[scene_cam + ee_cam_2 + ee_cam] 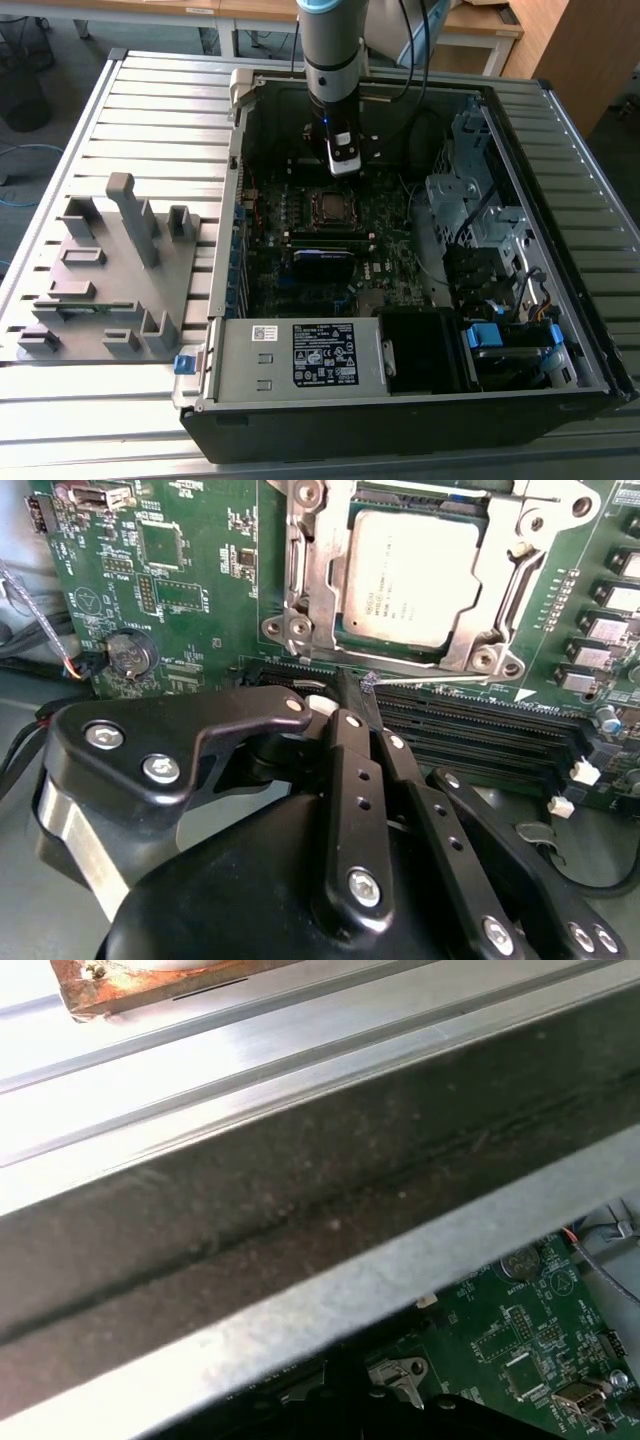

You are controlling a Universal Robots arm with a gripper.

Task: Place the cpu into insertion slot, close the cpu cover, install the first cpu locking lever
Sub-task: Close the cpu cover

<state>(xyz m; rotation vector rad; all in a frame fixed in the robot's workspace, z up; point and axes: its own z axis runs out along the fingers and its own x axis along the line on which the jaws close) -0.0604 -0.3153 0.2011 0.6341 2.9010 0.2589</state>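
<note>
End effector (352,695) clenched, fingers together, gripping nothing, tips just short of the slot (420,580). Cpu (415,575) seated there, cover (310,575) down around it. Lever state indistinct; cover's far corners cut off.

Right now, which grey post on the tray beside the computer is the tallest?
The slim post near the grey tray's middle; it rises well above the short blocks around it.
</note>
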